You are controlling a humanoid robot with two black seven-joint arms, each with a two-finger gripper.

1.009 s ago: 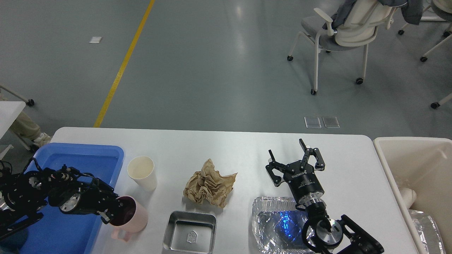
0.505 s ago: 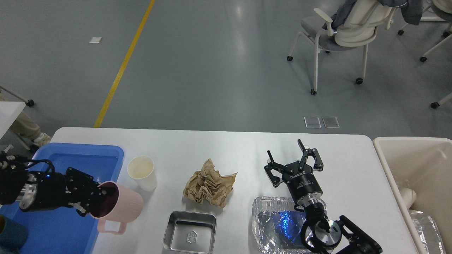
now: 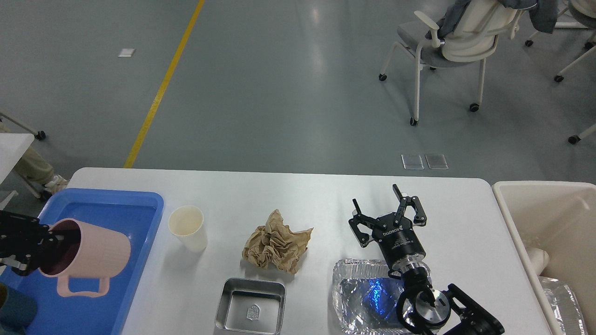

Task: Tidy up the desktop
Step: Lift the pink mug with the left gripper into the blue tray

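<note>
A white table (image 3: pixel 279 195) fills the lower view. The left gripper (image 3: pixel 44 249) clamps the rim of a tilted pink mug (image 3: pixel 91 256) above a blue tray (image 3: pixel 111 209). The right gripper (image 3: pixel 389 211) hovers wide open, holding nothing, beyond an empty foil tray (image 3: pixel 358 298). A paper cup (image 3: pixel 187 228) and steel tin (image 3: pixel 250 304) stand empty.

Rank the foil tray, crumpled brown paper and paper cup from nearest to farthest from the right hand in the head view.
From the right hand:
1. Foil tray, just below it, near edge.
2. Crumpled brown paper, to its left, mid-table.
3. Paper cup, far left, beside the blue tray.
</note>
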